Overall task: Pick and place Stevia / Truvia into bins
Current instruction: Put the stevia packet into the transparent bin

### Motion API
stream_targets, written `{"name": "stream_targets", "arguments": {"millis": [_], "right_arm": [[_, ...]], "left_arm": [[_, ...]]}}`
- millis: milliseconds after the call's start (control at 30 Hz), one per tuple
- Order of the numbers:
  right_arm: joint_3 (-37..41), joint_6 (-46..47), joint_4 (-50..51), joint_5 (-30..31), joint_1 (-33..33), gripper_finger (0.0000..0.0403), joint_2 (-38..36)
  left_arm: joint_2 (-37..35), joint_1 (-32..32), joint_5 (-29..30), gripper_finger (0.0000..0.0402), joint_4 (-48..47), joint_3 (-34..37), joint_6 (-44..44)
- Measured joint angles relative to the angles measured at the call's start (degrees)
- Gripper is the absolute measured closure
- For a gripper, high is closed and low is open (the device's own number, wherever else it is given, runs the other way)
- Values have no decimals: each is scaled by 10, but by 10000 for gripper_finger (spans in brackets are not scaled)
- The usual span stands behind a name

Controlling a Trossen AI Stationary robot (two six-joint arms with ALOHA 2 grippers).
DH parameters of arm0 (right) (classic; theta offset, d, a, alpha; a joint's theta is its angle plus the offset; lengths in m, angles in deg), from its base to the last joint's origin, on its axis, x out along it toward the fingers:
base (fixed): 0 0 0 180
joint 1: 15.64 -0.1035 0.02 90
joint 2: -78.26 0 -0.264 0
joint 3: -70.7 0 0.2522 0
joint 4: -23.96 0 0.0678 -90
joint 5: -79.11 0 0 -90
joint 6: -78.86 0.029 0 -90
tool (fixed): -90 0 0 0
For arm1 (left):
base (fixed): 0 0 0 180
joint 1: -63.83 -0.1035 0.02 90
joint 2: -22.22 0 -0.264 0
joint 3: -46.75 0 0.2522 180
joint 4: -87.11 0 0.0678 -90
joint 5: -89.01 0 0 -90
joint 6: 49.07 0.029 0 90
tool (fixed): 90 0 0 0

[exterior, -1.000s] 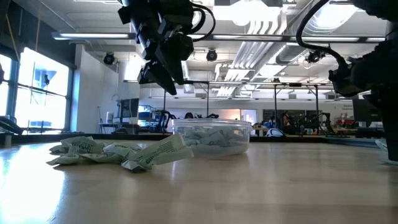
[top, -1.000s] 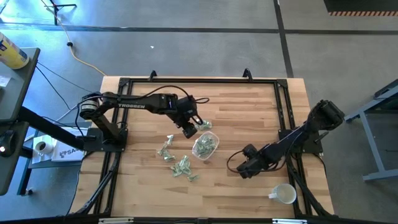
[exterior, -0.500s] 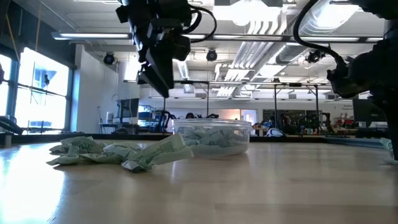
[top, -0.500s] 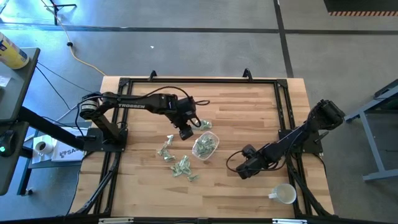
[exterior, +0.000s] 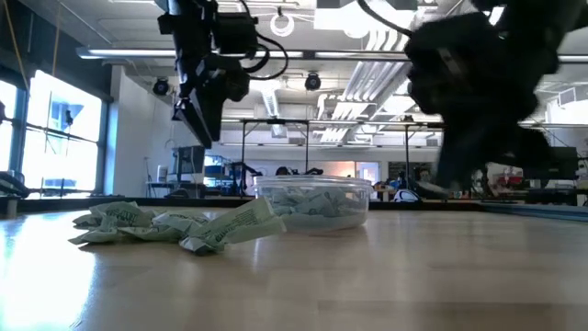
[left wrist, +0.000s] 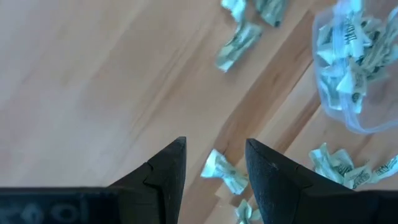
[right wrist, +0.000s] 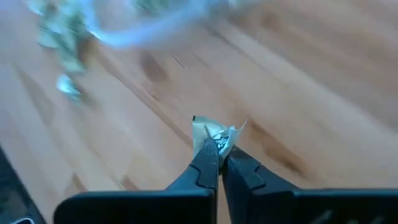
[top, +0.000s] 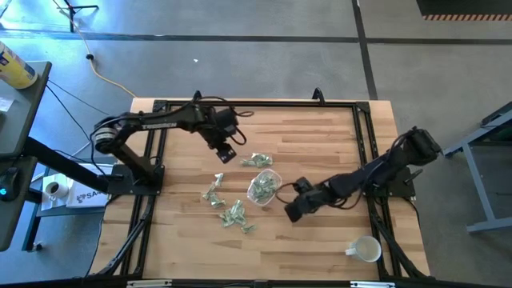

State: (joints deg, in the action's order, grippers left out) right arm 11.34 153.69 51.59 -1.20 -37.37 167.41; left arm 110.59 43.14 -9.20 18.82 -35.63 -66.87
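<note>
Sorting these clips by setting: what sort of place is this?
Probably an open robotics lab or workshop: a pale wooden slatted table in a black metal frame on bare grey concrete floor, with exposed ceiling pipes and strip lights.

From my station I can read almost nothing here. A white box (top: 80, 194) on a low shelf or cart beside the table's left edge shows dark letters starting "SA", the rest cut off. Print on the sweetener packets (top: 232, 213) is too small to read.
</note>
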Motion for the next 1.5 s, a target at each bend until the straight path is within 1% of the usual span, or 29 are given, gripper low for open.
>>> {"name": "stream_targets", "arguments": {"millis": [133,333,467,600,667,733,833,967,1033,1100,1167,1267,1367,1433,1500], "right_arm": [[-32,-80,2,-4,43,401,0],[-89,-199,4,-30,115,402,0],[-140,-274,16,-90,163,402,14],[-171,-314,77,-143,189,396,51],[-177,-322,84,-161,192,383,65],[-182,-324,81,-169,192,361,71],[-188,-329,80,-153,190,313,73],[-196,-341,87,-141,188,234,73],[-204,-352,111,-127,187,195,73],[-213,-361,136,-87,178,164,69],[-221,-365,162,-47,166,140,60],[-227,-358,204,-27,150,123,43],[-226,-332,263,2,126,120,24],[-226,-303,306,27,105,123,10],[-226,-267,345,54,83,126,-2]], "left_arm": [[-44,-26,0,204,13,40,-5],[-93,-53,-3,204,37,116,-22],[-110,-53,-22,204,88,168,-42],[-111,-52,-70,204,140,190,-50],[-111,-52,-81,204,152,193,-50],[-111,-52,-84,204,153,193,-47],[-111,-52,-98,204,137,193,-33],[-111,-39,-100,204,134,193,-18],[-109,-27,-100,204,160,193,-16],[-109,-13,-100,204,202,193,-15],[-103,5,-100,204,266,193,-15],[-87,25,-100,204,368,193,-14],[-50,31,-99,204,461,193,0],[-18,30,-97,204,492,192,16],[17,30,-96,204,505,189,51]]}}
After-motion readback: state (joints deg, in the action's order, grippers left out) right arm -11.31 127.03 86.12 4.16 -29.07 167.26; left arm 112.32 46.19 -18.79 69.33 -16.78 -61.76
